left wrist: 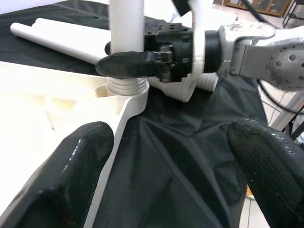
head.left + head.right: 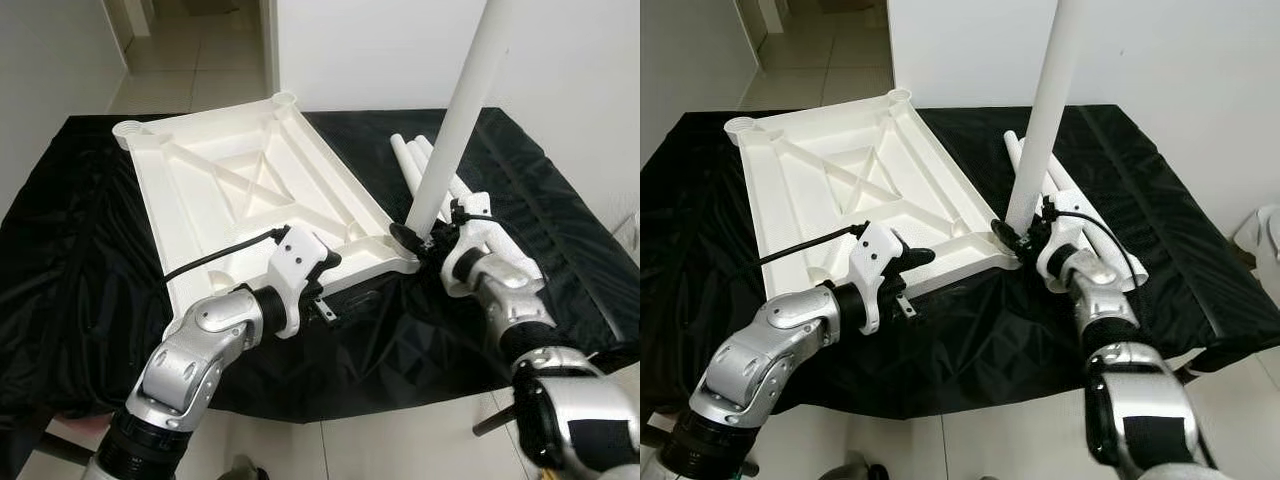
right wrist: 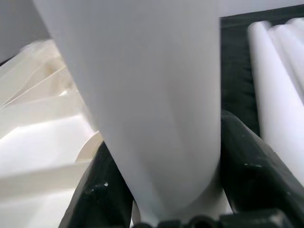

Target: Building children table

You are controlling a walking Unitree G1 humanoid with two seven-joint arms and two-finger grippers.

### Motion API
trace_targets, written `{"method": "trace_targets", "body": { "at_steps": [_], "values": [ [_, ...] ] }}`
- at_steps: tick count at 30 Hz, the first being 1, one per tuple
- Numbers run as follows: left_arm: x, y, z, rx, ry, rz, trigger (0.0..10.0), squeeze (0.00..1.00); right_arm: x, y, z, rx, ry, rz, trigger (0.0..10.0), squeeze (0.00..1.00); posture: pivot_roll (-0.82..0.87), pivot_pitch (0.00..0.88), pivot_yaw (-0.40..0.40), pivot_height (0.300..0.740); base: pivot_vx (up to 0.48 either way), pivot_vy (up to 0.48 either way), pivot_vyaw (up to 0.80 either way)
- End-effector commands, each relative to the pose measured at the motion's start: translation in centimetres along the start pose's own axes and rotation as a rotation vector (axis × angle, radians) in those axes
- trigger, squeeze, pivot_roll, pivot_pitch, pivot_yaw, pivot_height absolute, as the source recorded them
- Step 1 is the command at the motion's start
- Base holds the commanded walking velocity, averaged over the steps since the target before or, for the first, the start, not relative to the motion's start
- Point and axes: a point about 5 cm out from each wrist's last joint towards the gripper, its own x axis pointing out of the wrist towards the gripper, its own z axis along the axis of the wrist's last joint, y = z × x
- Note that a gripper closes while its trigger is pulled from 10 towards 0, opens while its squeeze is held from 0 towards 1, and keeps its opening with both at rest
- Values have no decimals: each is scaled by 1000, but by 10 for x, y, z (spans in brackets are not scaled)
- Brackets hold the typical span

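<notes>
The white table top [image 2: 240, 190] lies upside down on the black cloth. A white leg [image 2: 460, 110] stands nearly upright with its threaded end [image 1: 126, 85] in the near right corner socket [image 1: 130, 102]. My right gripper [image 2: 420, 235] is shut on the leg just above the socket, with a black finger [image 3: 251, 171] on either side. My left gripper [image 2: 915, 282] is open and hovers at the top's near edge, left of that corner, with nothing between its fingers [image 1: 71, 175].
Spare white legs [image 2: 1080, 200] lie on the cloth just right of the top. Two open corner sockets [image 2: 283, 100] [image 2: 130, 130] sit at the far edge. A white wall stands behind; the cloth-covered table edge [image 2: 400, 405] is close to my body.
</notes>
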Motion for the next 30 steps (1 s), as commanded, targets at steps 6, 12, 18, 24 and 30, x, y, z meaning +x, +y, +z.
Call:
{"method": "trace_targets", "body": {
  "at_steps": [6,12,18,24,30],
  "values": [
    [1,0,-6,-9,20,9,10000,0,-2,12,-13,54,21,-228,0,0,-42,40,-2,740,0,0,0],
    [2,-2,-6,-8,20,1,10000,0,0,26,-13,58,9,-357,0,0,-47,28,-8,740,0,0,0],
    [7,-3,-7,-11,9,-6,10000,0,3,58,-14,74,16,-447,0,0,-45,23,-24,740,0,0,0],
    [6,-5,-9,-18,15,-9,10000,0,0,62,-10,99,-3,-406,0,0,-49,20,-25,740,0,0,0],
    [7,-5,-9,-17,14,-12,10000,0,-1,75,-9,126,-7,-372,0,0,-52,15,-19,740,0,0,0]
  ]
}}
